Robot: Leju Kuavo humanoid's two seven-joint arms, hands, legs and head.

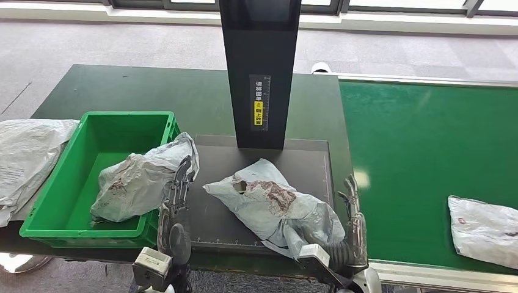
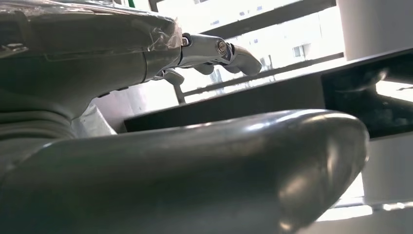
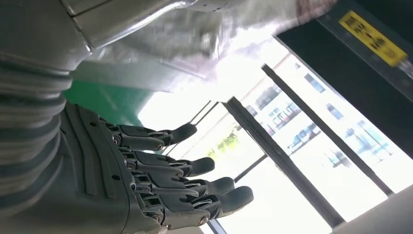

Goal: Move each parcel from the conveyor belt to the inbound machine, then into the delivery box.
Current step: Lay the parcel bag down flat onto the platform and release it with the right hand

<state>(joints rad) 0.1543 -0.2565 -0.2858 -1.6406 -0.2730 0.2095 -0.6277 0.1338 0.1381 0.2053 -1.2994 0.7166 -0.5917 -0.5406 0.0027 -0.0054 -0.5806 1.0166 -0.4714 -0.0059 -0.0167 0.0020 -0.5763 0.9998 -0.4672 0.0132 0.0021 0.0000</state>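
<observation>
A crumpled grey parcel [image 1: 275,201] lies on the black platform [image 1: 311,162] of the inbound machine, in front of its dark column [image 1: 259,67]. My right hand [image 1: 353,226] stands just right of that parcel's near end with fingers straight up; whether it touches the bag I cannot tell. In the right wrist view the right hand [image 3: 146,175] has spread fingers holding nothing, with the parcel [image 3: 195,34] beside the thumb. A second grey parcel [image 1: 137,180] rests in the green delivery box [image 1: 61,183], one corner draped over its right rim. My left hand [image 1: 176,195] is upright and empty beside that rim, its fingers [image 2: 214,51] extended. A third parcel [image 1: 485,229] lies on the green conveyor belt [image 1: 421,140].
Another grey bag [image 1: 27,152] lies on the dark table left of the box. The conveyor's metal edge [image 1: 427,268] runs along the near right. Grey carpet and windows lie beyond the table.
</observation>
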